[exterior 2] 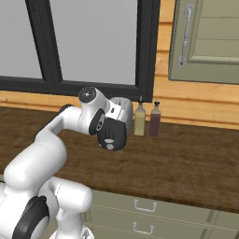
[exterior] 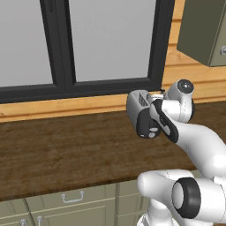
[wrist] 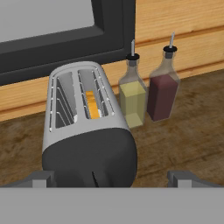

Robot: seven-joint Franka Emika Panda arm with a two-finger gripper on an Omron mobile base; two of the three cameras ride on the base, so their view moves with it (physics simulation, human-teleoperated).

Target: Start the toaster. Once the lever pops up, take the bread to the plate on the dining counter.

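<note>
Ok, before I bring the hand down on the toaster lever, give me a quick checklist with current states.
1. Bread sits in the toaster's right slot: ok.
2. Lever position, up or down: cannot tell; just a thin slit on the dark front.
3. Gripper faces the toaster front, fingertips spread wide: ok.
4. Yellow bottle and red bottle stand right beside the toaster: not ok, tight.
5. Gripper holds nothing: ok.
</note>
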